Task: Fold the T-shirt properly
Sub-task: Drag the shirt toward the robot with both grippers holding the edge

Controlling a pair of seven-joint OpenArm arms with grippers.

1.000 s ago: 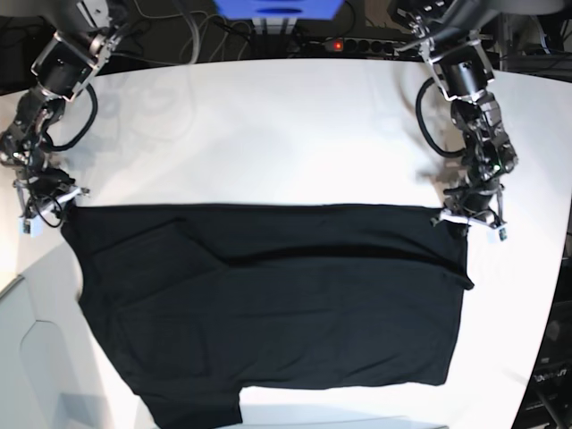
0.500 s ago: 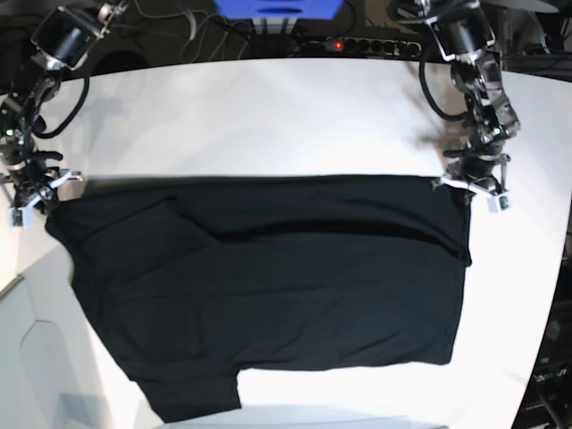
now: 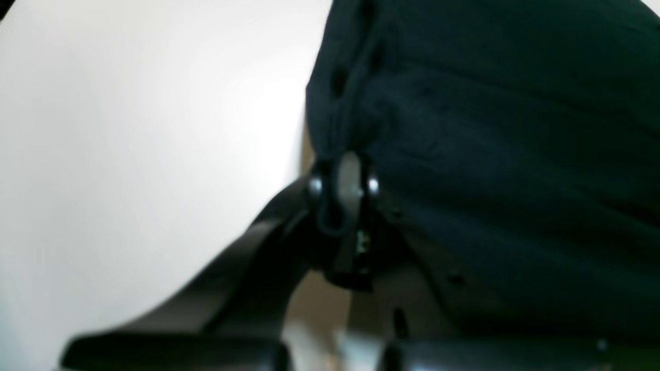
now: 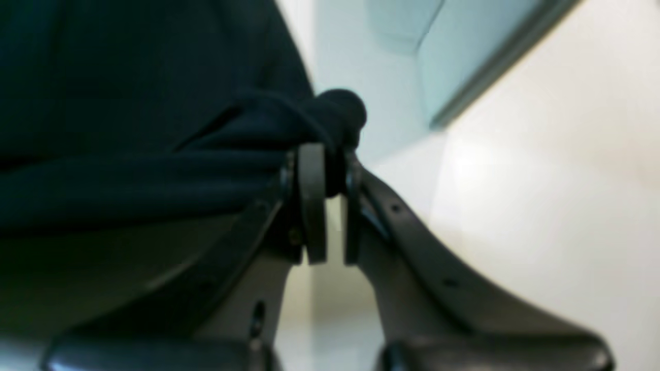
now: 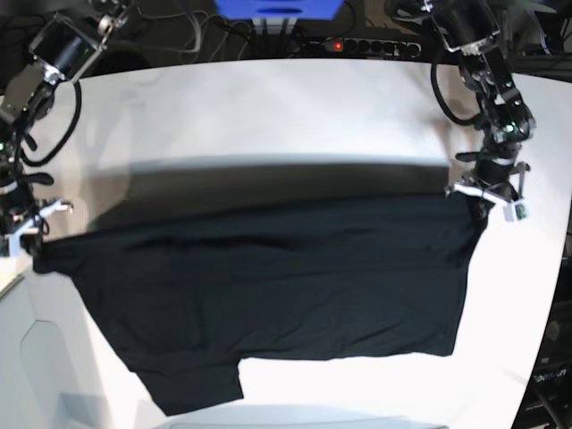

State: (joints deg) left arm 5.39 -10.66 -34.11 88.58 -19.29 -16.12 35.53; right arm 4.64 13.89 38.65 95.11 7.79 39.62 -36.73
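The black T-shirt (image 5: pixel 268 286) spreads across the near half of the white table (image 5: pixel 268 107). Its far edge is lifted off the surface and casts a shadow band behind it. My left gripper (image 5: pixel 487 198) is shut on the far right corner; the left wrist view shows its tips (image 3: pixel 343 175) pinching the cloth (image 3: pixel 490 129). At the far left corner my right gripper (image 5: pixel 31 234) is shut on a bunched fold (image 4: pixel 330 118) that sticks out between the tips (image 4: pixel 327 170). One sleeve (image 5: pixel 201 389) lies near the front edge.
A power strip (image 5: pixel 362 45) with a red light, cables and a blue box (image 5: pixel 277 9) sit behind the table. A grey panel (image 5: pixel 36 357) lies off the table's left edge and shows in the right wrist view as a pale panel (image 4: pixel 464 41).
Both grippers have raised the shirt's far edge off the table, so a shadow now lies behind it. The right gripper moved toward the near left, the left one slightly outward.
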